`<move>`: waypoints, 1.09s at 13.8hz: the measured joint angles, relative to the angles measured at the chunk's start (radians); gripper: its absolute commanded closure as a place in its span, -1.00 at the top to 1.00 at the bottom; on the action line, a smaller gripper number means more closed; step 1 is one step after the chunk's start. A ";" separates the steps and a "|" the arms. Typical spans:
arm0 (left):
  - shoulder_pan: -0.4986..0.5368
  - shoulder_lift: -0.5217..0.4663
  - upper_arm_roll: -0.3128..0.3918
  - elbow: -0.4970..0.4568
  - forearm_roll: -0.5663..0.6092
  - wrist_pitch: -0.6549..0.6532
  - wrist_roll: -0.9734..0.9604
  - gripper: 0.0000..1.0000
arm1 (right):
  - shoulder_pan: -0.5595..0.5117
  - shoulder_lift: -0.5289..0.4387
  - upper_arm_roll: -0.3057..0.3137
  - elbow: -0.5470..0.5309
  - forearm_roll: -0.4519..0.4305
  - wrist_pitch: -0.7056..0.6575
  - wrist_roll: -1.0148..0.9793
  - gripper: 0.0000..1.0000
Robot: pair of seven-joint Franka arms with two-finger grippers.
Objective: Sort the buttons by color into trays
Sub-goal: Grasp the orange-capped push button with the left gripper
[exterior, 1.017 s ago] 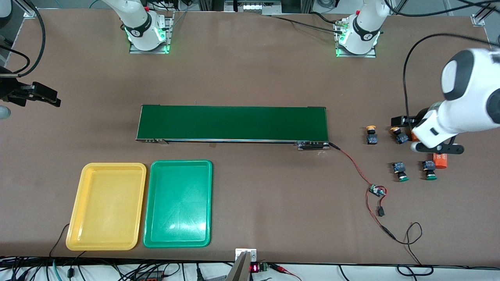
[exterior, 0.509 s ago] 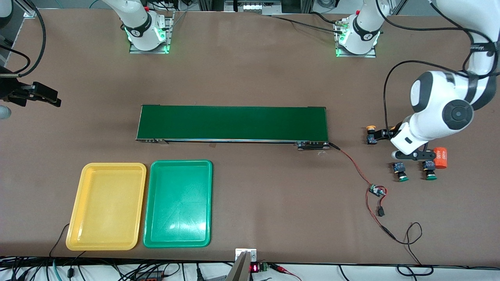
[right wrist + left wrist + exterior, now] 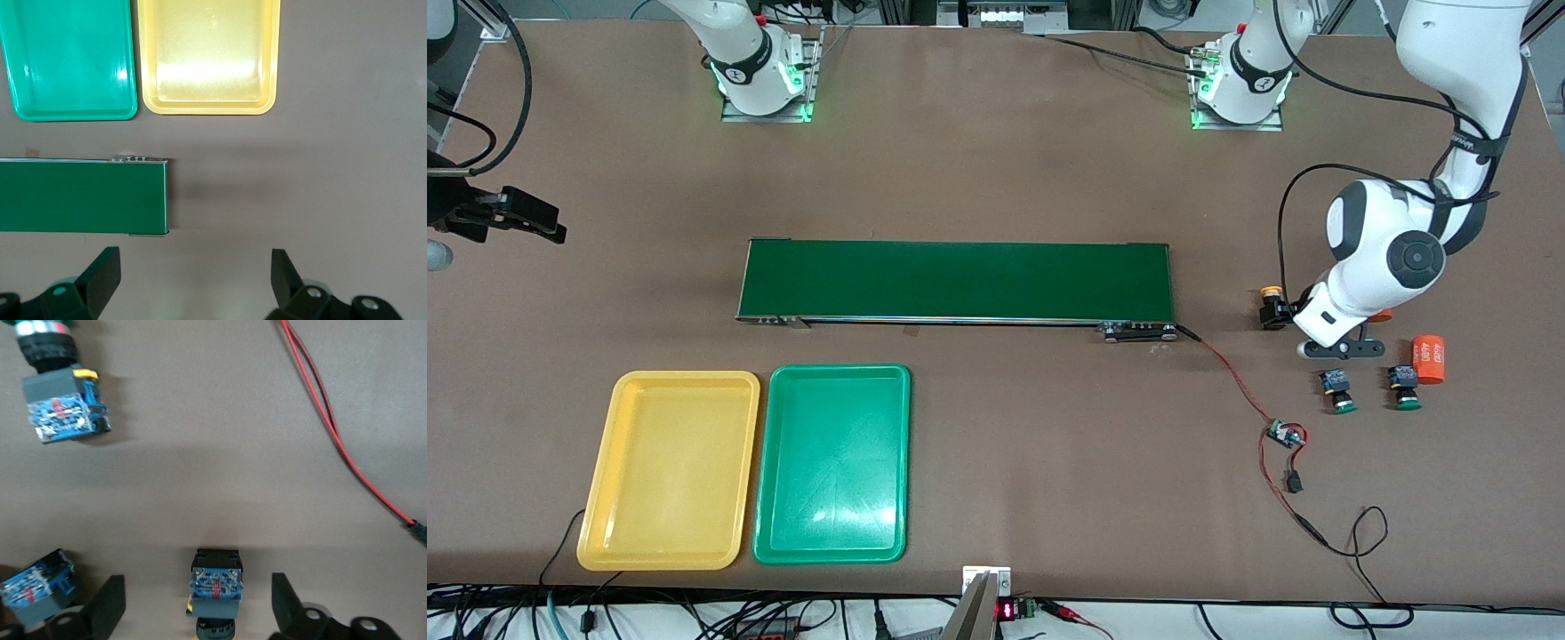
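My left gripper (image 3: 1282, 311) is low over the table and open, its fingers either side of a yellow-capped button (image 3: 1271, 305) (image 3: 215, 583) without touching it. A second button (image 3: 37, 590) lies just outside one finger; the arm hides it in the front view. Two green-capped buttons (image 3: 1337, 391) (image 3: 1404, 388) lie nearer the front camera; one (image 3: 60, 417) shows in the left wrist view. The yellow tray (image 3: 669, 471) (image 3: 207, 60) and the green tray (image 3: 831, 462) (image 3: 67, 60) sit side by side with nothing in them. My right gripper (image 3: 547, 229) (image 3: 193, 273) waits open over bare table.
The long dark-green conveyor belt (image 3: 956, 280) (image 3: 80, 193) lies mid-table. An orange cylinder (image 3: 1429, 359) lies beside the green-capped buttons, and another (image 3: 1381, 316) peeks from under the left arm. A small circuit board (image 3: 1284, 436) on red wire (image 3: 333, 433) lies nearer the front camera.
The left arm has swung toward the conveyor's end, carrying its gripper from beside the orange cylinder to around the yellow-capped button nearest the belt. The right arm has not moved.
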 measured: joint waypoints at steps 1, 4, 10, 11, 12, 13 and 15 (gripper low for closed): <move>0.000 0.006 0.000 -0.007 0.000 0.019 -0.003 0.89 | 0.000 0.000 0.000 0.000 0.000 0.000 0.000 1.00; 0.000 0.026 -0.001 -0.026 0.000 0.065 -0.011 0.86 | 0.000 0.000 0.000 0.000 0.000 0.000 0.000 1.00; 0.000 0.065 -0.002 -0.044 0.000 0.122 -0.018 -0.18 | 0.000 0.000 0.000 0.000 0.000 0.000 0.000 1.00; 0.000 0.070 -0.003 -0.044 0.000 0.125 -0.021 -0.34 | 0.000 0.000 0.000 0.000 0.000 0.000 0.000 1.00; 0.000 0.069 -0.005 -0.044 0.000 0.127 -0.024 -0.44 | 0.000 0.000 0.000 0.000 0.000 0.000 0.000 1.00; 0.000 0.066 -0.006 -0.043 0.000 0.127 -0.028 -0.48 | 0.000 0.000 0.000 0.000 0.000 0.000 0.000 1.00; 0.000 0.060 -0.008 -0.043 0.000 0.125 -0.035 -0.53 | 0.000 0.000 0.000 0.000 0.000 0.000 0.000 1.00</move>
